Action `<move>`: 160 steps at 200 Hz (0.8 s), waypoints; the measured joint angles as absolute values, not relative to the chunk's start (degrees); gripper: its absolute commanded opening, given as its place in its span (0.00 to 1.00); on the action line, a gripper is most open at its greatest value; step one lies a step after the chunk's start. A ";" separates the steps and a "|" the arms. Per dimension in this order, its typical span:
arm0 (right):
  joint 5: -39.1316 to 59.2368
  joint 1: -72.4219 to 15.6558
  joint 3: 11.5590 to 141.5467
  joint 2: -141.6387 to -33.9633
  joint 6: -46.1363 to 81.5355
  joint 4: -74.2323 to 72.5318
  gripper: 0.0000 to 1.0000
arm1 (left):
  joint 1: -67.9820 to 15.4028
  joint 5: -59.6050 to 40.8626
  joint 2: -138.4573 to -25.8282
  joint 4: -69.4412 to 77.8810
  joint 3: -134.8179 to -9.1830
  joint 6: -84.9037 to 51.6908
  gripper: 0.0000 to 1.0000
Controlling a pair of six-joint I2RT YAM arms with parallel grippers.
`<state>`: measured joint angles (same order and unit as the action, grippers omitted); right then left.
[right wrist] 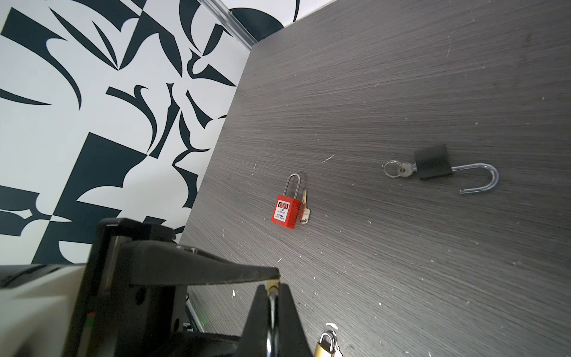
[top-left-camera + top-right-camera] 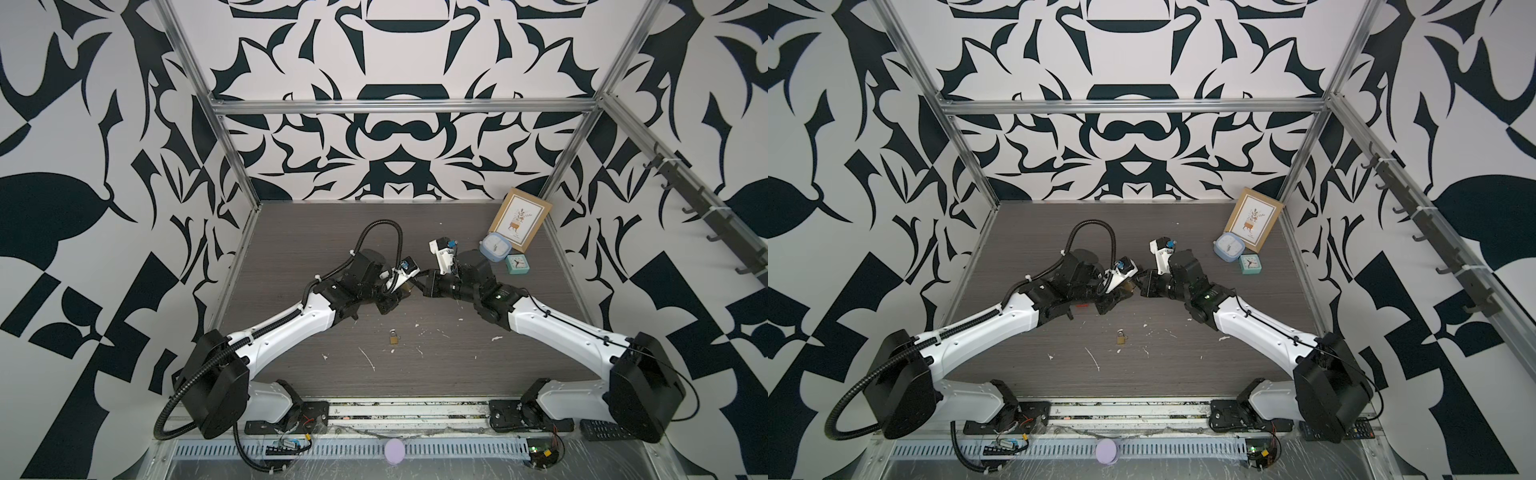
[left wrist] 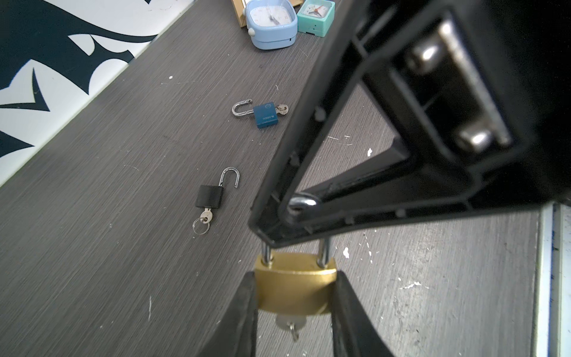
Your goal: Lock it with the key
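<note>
**Two grippers share one brass padlock over the table**

We see the left gripper clamped on the flat sides of a rounded brass padlock. It holds the lock clear of the dark grey wood-grain table, near the table's middle, where the two arms meet in both top views. A small silver key sits in the keyway at the lock's base, between the left fingers.

The right gripper has its fingers pinched together on the lock's steel shackle, gripping the top of the bow. Both legs of the shackle reach the top of the body. We cannot tell whether they are latched.

Other locks lie on the table around the pair. A black padlock has its shackle swung open and a ringed key in its base. A blue padlock is also open, with a key in it. A red plastic padlock has a loose key just beside it. A smaller brass padlock lies nearer the arm bases.

At the far right corner stand a pale blue alarm clock, a teal square clock and a wooden framed picture, which leans at the wall.
</note>
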<state>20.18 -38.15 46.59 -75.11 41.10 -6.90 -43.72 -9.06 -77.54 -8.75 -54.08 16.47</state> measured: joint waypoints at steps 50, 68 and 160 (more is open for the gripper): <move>19.64 -38.89 45.80 -75.83 42.06 -9.72 0.00 | -42.70 -9.85 -76.88 -8.10 -53.98 16.12 0.00; 19.38 -38.98 45.56 -75.96 42.30 -10.50 0.00 | -42.35 -10.35 -76.88 -8.12 -53.98 15.92 0.00; 18.55 -40.64 52.75 -77.34 38.48 1.80 0.00 | -42.06 -11.66 -73.23 0.78 -45.58 13.21 0.00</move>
